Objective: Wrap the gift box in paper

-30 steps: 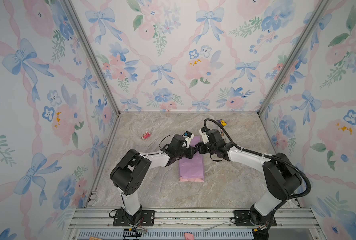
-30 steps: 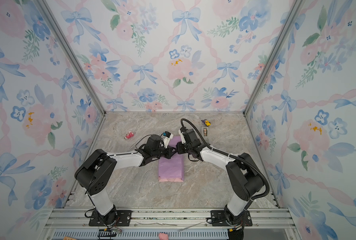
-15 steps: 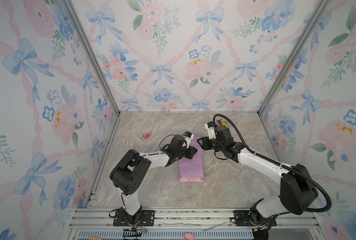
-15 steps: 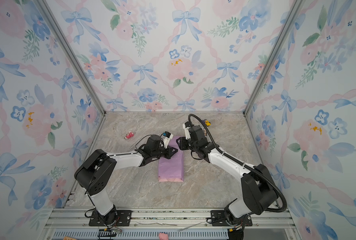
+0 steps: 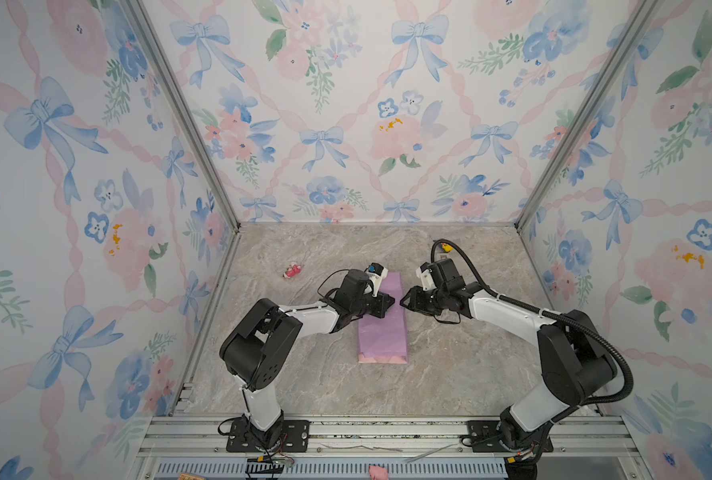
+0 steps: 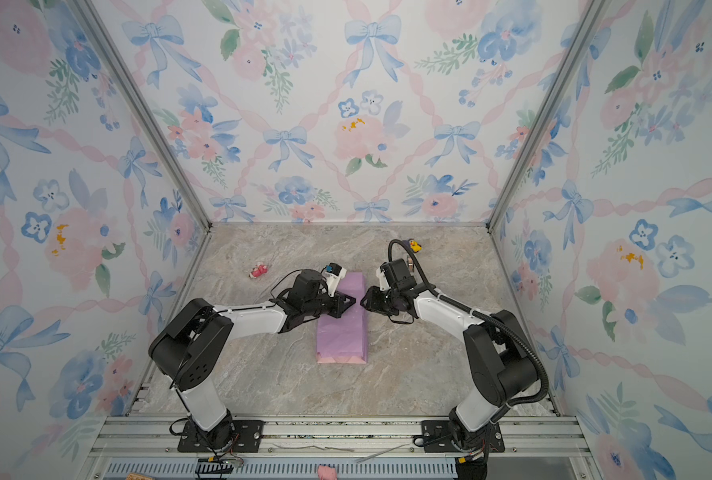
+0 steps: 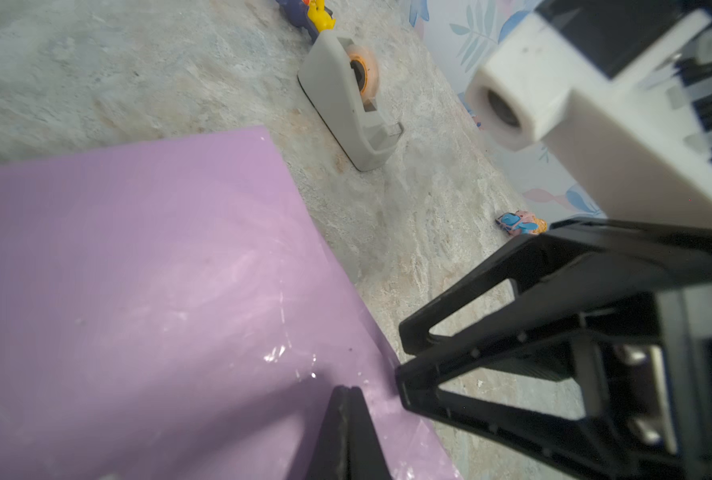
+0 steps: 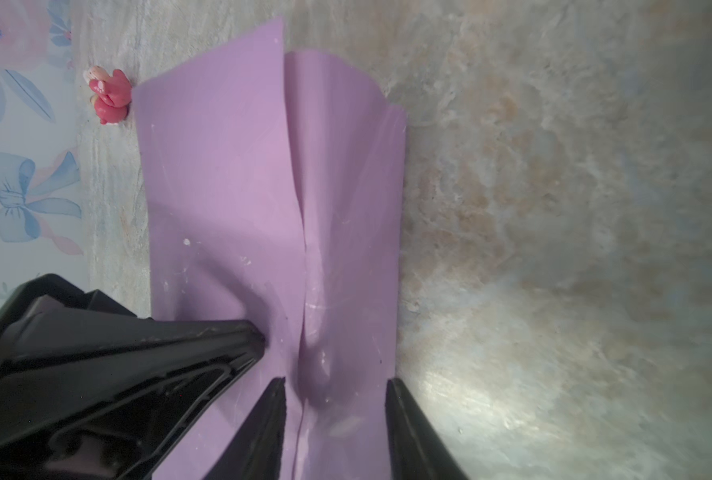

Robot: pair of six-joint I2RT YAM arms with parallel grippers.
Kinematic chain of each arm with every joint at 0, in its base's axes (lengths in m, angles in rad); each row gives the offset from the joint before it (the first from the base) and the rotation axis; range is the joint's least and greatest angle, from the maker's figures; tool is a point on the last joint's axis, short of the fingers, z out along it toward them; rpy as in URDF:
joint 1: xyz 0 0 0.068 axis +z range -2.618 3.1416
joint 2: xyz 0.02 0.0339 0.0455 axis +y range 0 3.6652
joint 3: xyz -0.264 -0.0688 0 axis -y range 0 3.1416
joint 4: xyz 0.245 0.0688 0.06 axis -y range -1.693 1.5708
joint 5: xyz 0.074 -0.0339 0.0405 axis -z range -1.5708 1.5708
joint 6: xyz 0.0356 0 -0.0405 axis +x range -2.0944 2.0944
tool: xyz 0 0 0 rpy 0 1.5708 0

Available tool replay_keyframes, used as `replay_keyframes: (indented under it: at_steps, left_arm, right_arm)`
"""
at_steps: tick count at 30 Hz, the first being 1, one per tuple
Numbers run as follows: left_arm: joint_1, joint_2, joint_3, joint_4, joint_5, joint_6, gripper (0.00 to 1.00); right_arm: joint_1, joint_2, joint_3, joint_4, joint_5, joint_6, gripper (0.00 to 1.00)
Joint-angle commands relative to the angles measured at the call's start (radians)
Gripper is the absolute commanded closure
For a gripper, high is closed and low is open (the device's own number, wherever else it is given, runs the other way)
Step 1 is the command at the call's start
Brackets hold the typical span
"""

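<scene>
Lilac paper (image 5: pixel 382 332) lies folded, flaps overlapping. Left gripper (image 7: pixel 344 392), jaws together, presses the seam; right gripper (image 8: pixel 335 384), jaws apart, hovers beside. Slipping could spring the flaps.

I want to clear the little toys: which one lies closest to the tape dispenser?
The yellow toy, right beside the tape dispenser; the blue-and-pink toy and the red toy lie well apart from it.

Left gripper (image 7: pixel 348 390) pinched closed, right gripper (image 8: pixel 335 380) jaws parted.
</scene>
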Motion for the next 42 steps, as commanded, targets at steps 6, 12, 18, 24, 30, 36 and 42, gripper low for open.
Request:
replay_keyframes:
  at_steps: [6, 12, 18, 24, 30, 36, 42]
  left_arm:
    - [0.003, 0.046, -0.063, -0.197, -0.054, 0.009, 0.95]
    - [0.002, 0.043, -0.062, -0.197, -0.057, 0.009, 0.95]
    - [0.003, 0.029, -0.048, -0.2, -0.049, 0.004, 0.95]
    - [0.002, 0.011, -0.032, -0.214, -0.056, 0.01, 0.95]
    - [0.003, 0.024, -0.045, -0.202, -0.052, 0.009, 0.95]
    - [0.002, 0.024, -0.047, -0.202, -0.055, 0.01, 0.95]
    - [0.003, 0.027, -0.048, -0.202, -0.055, 0.01, 0.95]
  right_arm:
    - [-0.003, 0.075, 0.048, 0.033, -0.058, 0.038, 0.58]
    - [-0.01, 0.098, 0.041, 0.025, -0.054, 0.042, 0.68]
    - [-0.014, 0.107, 0.029, 0.015, -0.049, 0.041, 0.72]
    - [-0.021, 0.025, 0.044, -0.023, -0.036, 0.033, 0.56]
    - [-0.038, -0.021, 0.069, -0.096, -0.027, 0.004, 0.57]
    - [-0.029, 0.003, 0.09, -0.062, -0.065, 0.018, 0.67]
    - [-0.019, 0.067, 0.101, -0.047, -0.092, 0.028, 0.74]
